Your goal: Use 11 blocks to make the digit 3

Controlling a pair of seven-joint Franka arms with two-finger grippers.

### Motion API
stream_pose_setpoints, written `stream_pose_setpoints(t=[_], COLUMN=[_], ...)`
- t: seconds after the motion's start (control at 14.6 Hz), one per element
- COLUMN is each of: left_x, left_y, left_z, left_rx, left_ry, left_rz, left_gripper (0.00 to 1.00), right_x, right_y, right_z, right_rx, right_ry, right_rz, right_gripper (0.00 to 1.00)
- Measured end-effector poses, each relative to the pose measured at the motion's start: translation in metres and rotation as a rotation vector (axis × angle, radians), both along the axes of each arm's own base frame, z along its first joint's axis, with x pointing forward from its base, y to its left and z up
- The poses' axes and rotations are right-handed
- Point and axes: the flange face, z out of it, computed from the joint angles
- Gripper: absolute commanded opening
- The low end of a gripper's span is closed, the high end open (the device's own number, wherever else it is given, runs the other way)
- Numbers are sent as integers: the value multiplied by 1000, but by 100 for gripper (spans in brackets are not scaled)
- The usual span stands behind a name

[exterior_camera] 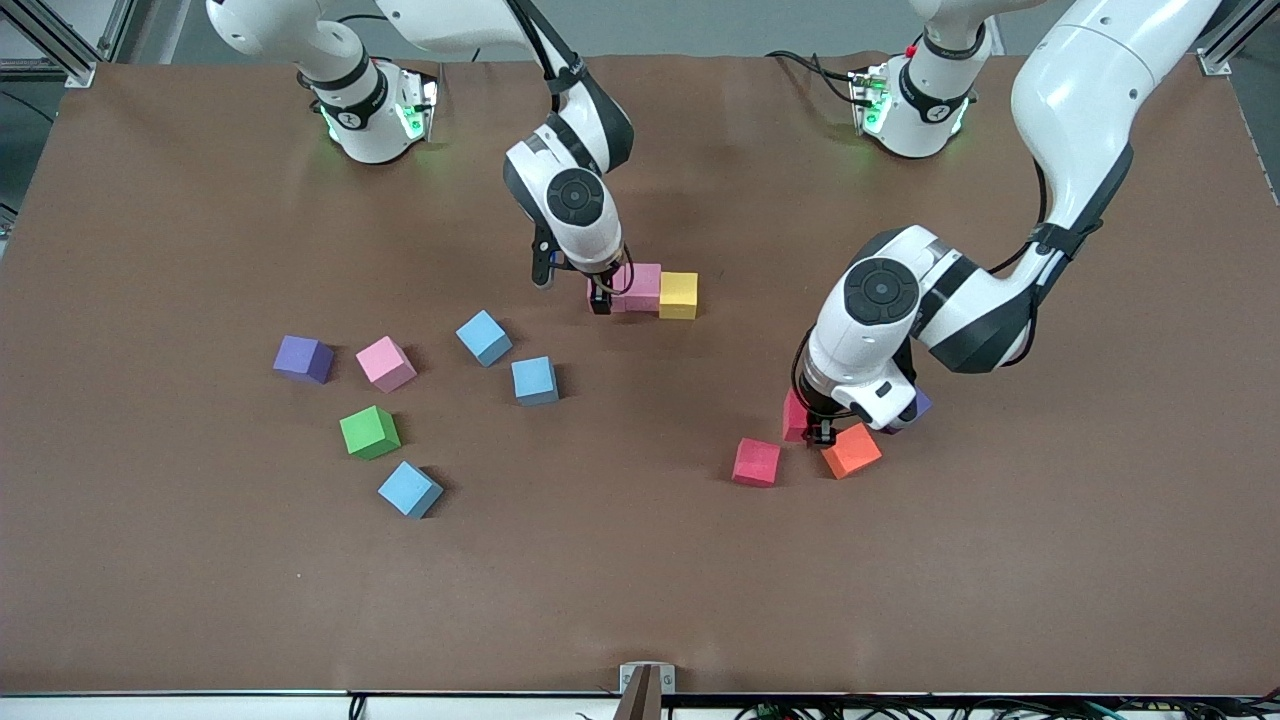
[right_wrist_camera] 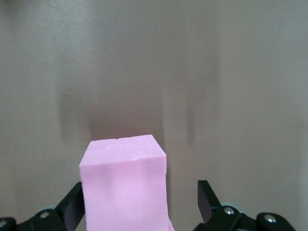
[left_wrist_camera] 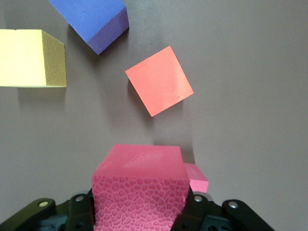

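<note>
Left gripper (left_wrist_camera: 139, 211) clamped on a light, squashy red foam block (left_wrist_camera: 139, 187); best pinched across flat faces. Right gripper (right_wrist_camera: 139, 202) wide open around pink block (right_wrist_camera: 124, 187), not gripping.

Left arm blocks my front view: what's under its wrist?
A red block clamped in the left gripper's jaws, plus a purple block mostly covered. The table beneath the red block is hidden.

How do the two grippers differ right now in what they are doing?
The left gripper is shut on a red block; the right gripper is open, its fingers apart around a pink block without clamping it. The left gripper is beside the orange block toward the left arm's end of the table; the right gripper is beside the yellow block near the middle. The left is raised well above the table; the right is low over a block.
</note>
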Motion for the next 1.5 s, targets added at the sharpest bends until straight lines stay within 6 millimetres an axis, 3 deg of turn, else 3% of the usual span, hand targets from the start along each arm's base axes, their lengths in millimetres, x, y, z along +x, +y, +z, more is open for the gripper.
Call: stream_pose_setpoints(t=[0.34, 0.62, 0.82, 1.09, 1.37, 1.5], left_x=[5, 6, 6, 7, 8, 8], left_y=[9, 9, 9, 9, 9, 9], left_z=[2, 3, 4, 4, 7, 7], left_rx=[-3, -4, -4, -5, -7, -7], left_ry=[0, -3, -3, -4, -9, -10], left_rz=[-3, -6, -11, -13, -11, -11], left_gripper=[45, 45, 45, 45, 45, 45], right_x=[11, 26, 50, 81, 134, 157], right_y=[-5, -23, -48, -82, -124, -141], right_z=[33, 58, 72, 75, 101, 103], right_rx=[34, 52, 47, 5, 33, 30], right_ry=[-16, -5, -46, -106, -174, -190], right_rz=[-13, 34, 109, 271, 323, 301], right_gripper=[100, 100, 100, 100, 100, 100])
